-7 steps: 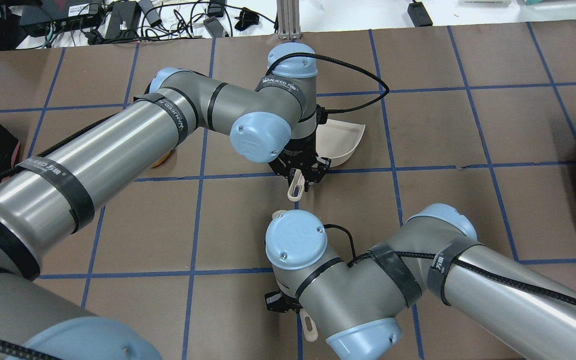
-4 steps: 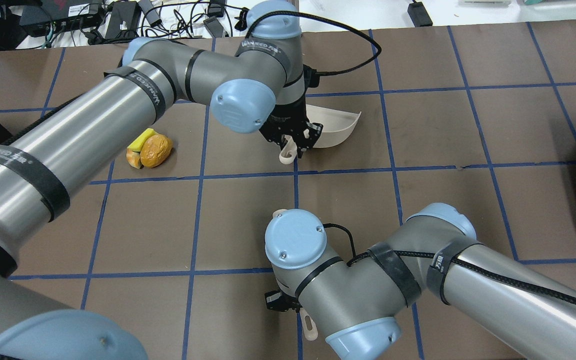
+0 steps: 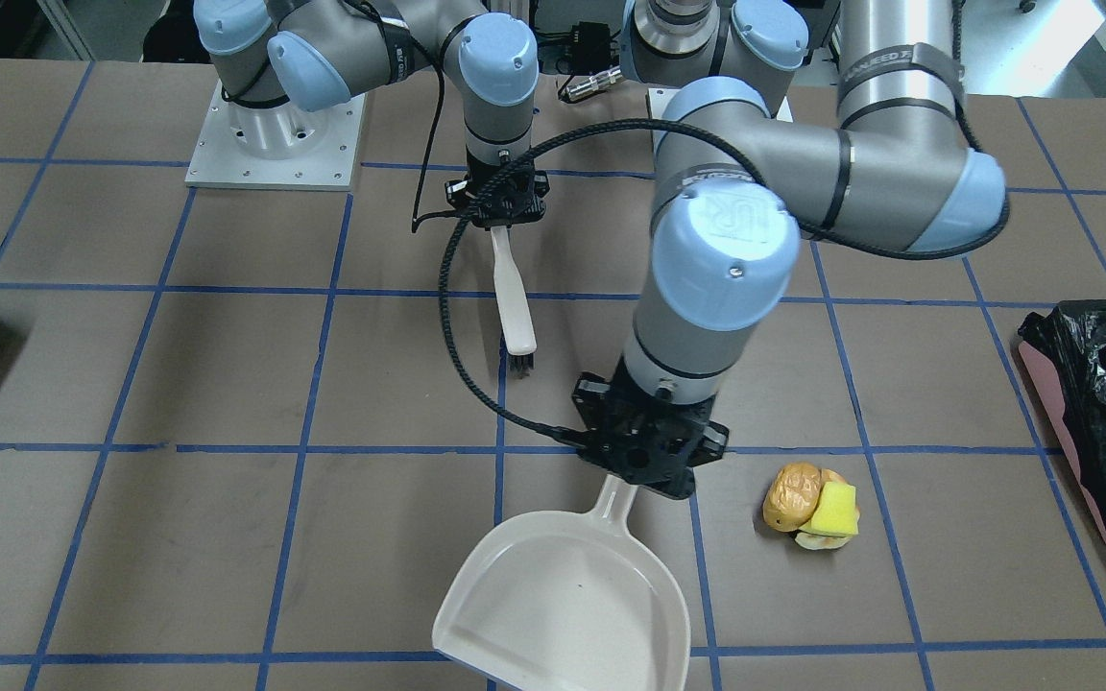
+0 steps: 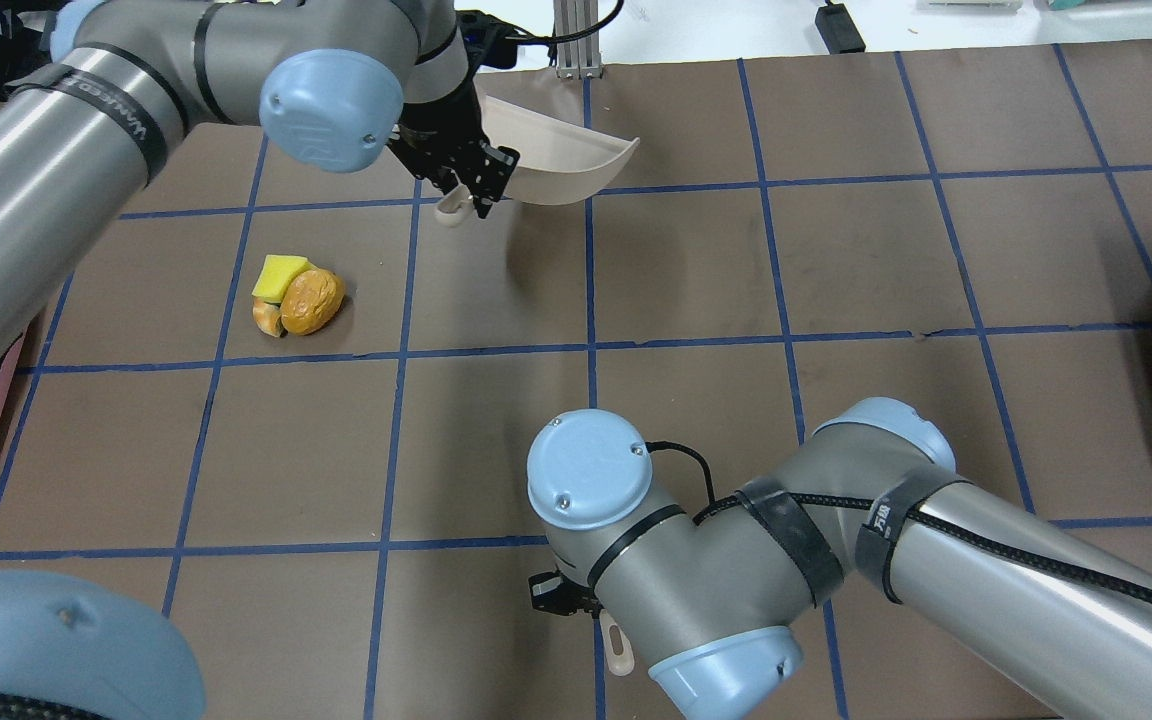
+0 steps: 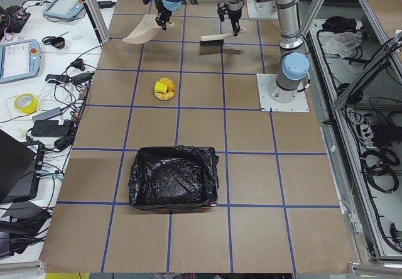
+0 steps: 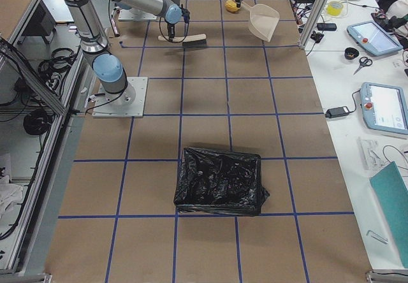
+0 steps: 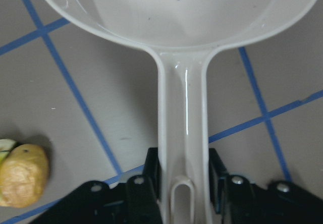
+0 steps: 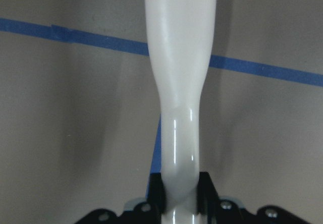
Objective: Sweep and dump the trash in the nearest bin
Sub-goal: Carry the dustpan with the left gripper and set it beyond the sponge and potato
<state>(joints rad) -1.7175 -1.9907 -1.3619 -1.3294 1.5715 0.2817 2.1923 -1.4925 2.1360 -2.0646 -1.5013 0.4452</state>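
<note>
**Dustpan and brush both in hand, trash not yet swept.**

The left jaws clamp the handle of the cream plastic dustpan (image 3: 563,614), which seems lifted off the brown gridded surface (image 3: 227,384), probably so it can be set down beside the trash pile (image 4: 298,298). This pile of golden-brown lump, yellow sponge block and pale scrap lies between the dustpan and the pink-sided, black-bagged bin (image 3: 1105,413). The right jaws grip the white-handled brush (image 3: 515,307), held well back. The bin is cut off at the front view's edge, and the scrap is mostly covered.
</note>
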